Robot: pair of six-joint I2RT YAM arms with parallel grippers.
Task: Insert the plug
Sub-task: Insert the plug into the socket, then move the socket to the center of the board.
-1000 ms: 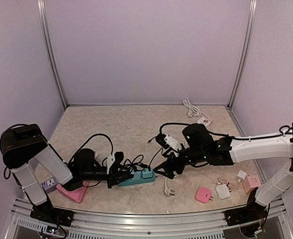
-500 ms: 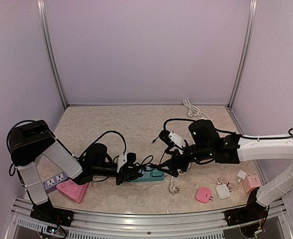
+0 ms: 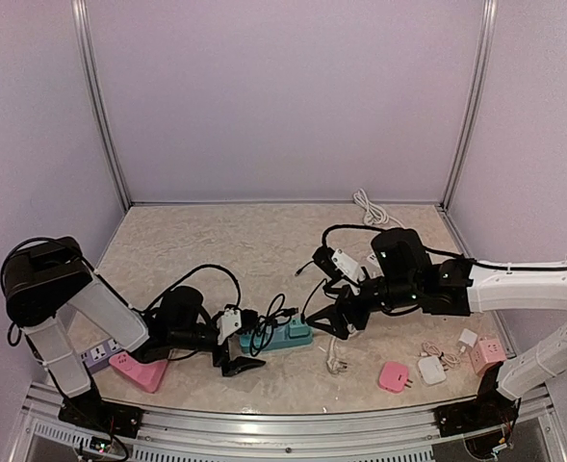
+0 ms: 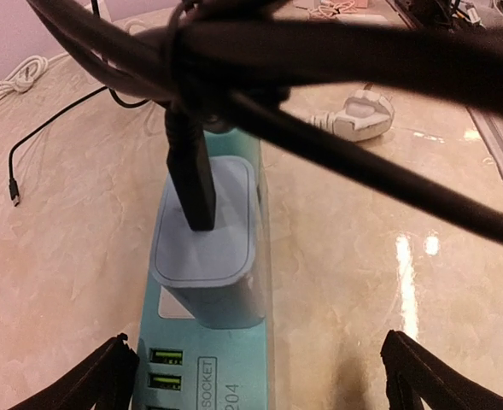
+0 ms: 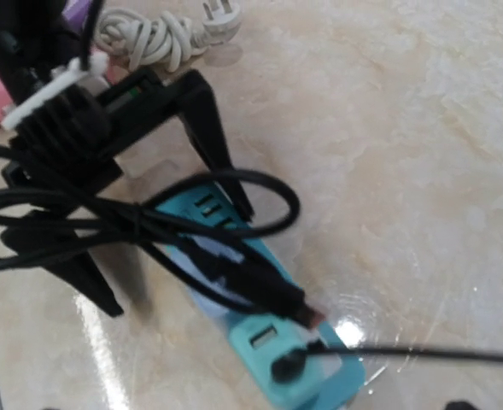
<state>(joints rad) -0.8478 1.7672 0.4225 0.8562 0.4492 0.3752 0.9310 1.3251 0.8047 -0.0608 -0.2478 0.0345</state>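
Observation:
A teal power strip (image 3: 283, 337) lies on the table between my two arms. In the left wrist view a pale blue plug adapter (image 4: 204, 231) sits pressed into the strip (image 4: 207, 363), and its black cable (image 4: 191, 171) rises from its top and loops overhead. My left gripper (image 4: 260, 380) is open, with its fingertips (image 4: 106, 380) well apart on either side of the strip's near end and touching nothing. From above, the left gripper (image 3: 244, 345) is just left of the strip. My right gripper (image 3: 329, 322) hovers open at the strip's right end, holding nothing.
A pink strip (image 3: 139, 371) and a grey-purple one (image 3: 98, 356) lie at the near left. A loose white plug (image 3: 333, 364), a pink charger (image 3: 394, 375), a white charger (image 3: 431, 370) and a pink cube socket (image 3: 485, 353) sit at the near right. A white cable (image 3: 370, 207) lies at the back.
My left gripper has opened and let go of the adapter. The adapter stays in the teal strip. The right arm has barely moved.

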